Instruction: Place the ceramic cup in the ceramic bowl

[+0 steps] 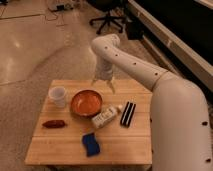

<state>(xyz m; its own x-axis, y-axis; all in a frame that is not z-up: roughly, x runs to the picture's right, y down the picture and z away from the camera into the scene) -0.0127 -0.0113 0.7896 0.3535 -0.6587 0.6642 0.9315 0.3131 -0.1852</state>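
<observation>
So the two fingers (pixel 111 88) of the gripper (pixel 103 84) are spread apart with nothing between them. They point down and hang over the back part of the light wooden slatted table (pixel 125 147), just behind the big dish and not touching anything as far as I can tell. The white arm (pixel 135 67) comes in from the right and bends down to that spot.

Right below and in front of the fingers is the wide shallow ceramic bowl with the glossy orange-brown inside and darker rim (pixel 86 103). It's sitting flat on the table and looks empty.

Just to its left, close but apart from it, is the small plain white ceramic cup (pixel 58 96), upright near the table's left side. So the cup is on the table, not in the bowl.

Right of the bowl, just beside its front rim, a white rectangular bottle-like box (pixel 104 119) lies on its side at an angle. I can't read any print on it. Next to that is a flat black oblong thing (pixel 128 113), also no writing I can make out.

Near the front there's a blue sponge-like block (pixel 90 144), and off to the left a small reddish-brown elongated item (pixel 53 123).

Behind the table, a black office chair (pixel 107 20) stands on the shiny floor.
</observation>
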